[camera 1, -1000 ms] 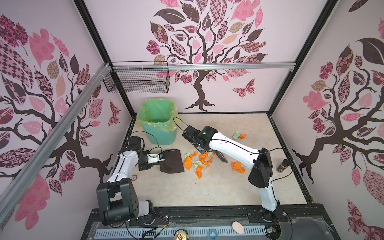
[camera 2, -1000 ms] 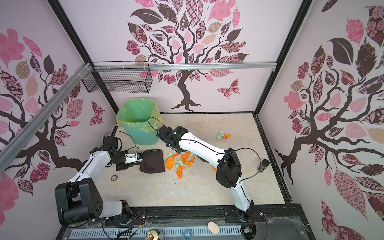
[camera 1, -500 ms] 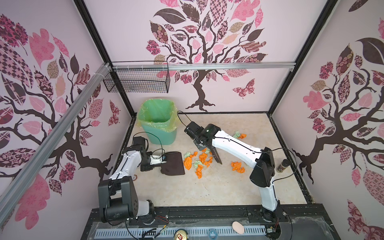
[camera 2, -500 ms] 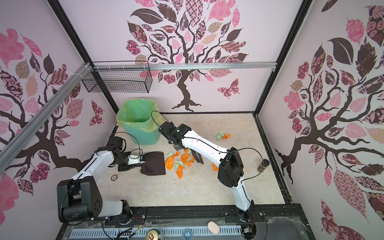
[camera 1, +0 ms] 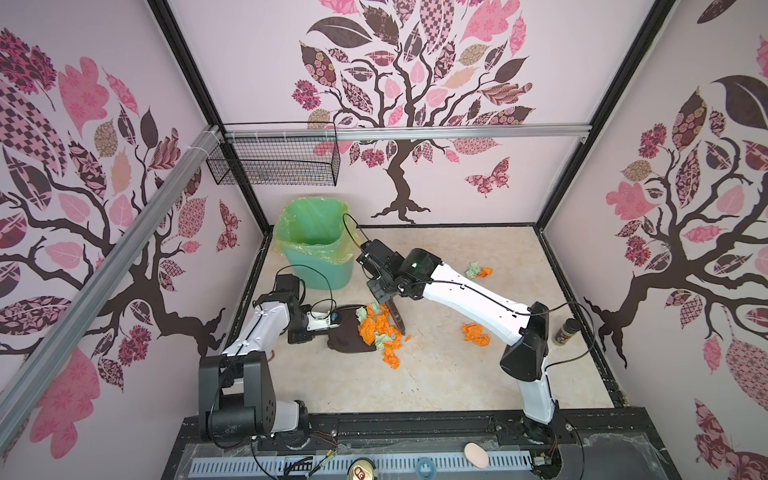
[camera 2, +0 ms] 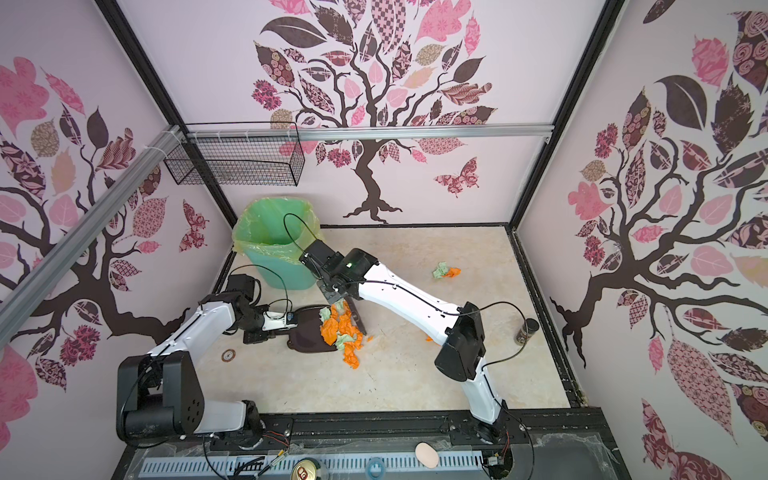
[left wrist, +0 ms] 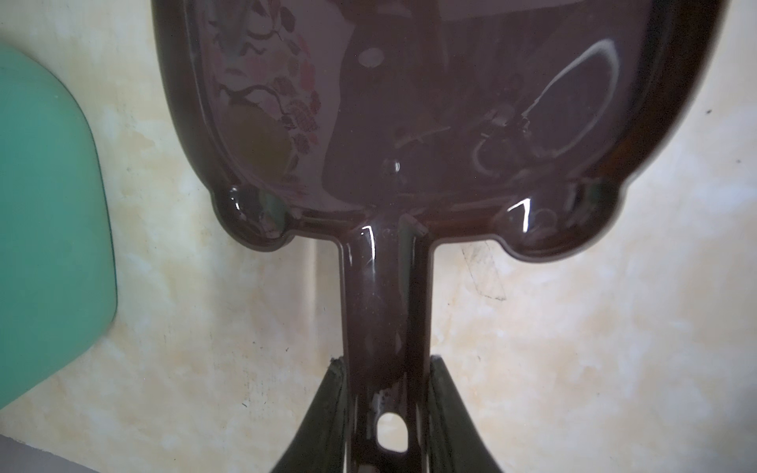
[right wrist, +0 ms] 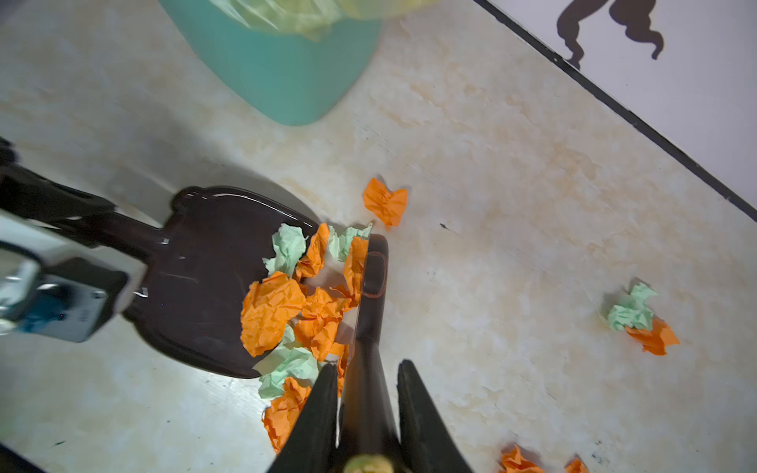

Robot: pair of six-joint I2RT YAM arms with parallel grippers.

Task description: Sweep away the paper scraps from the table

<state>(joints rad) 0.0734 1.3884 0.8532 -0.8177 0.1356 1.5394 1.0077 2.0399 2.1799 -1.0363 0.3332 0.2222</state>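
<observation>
A pile of orange and pale green paper scraps [camera 1: 378,328] [camera 2: 343,330] [right wrist: 303,303] lies half on the front lip of the dark brown dustpan [camera 1: 345,336] [left wrist: 409,102] [right wrist: 196,278], half on the beige table [camera 1: 457,374]. My left gripper [camera 1: 330,322] [left wrist: 385,409] is shut on the dustpan's handle. My right gripper [camera 1: 384,297] [right wrist: 366,366] is shut on the handle of a dark brush [camera 1: 397,318] [right wrist: 375,278], which presses against the pile's right side. Loose scraps [camera 1: 476,332] [right wrist: 637,319] lie further right, and a single orange scrap [right wrist: 385,202] sits beyond the brush tip.
A green lined bin [camera 1: 318,253] [camera 2: 276,245] stands at the back left, just behind the dustpan. A dark spice bottle [camera 1: 564,331] stands by the right wall. A wire basket [camera 1: 274,166] hangs above the bin. A small round disc [camera 2: 227,354] lies near the left arm.
My right gripper has swept the brush leftward, pushing the pile from beside the dustpan onto its lip. The left gripper shifted forward slightly with the dustpan.
</observation>
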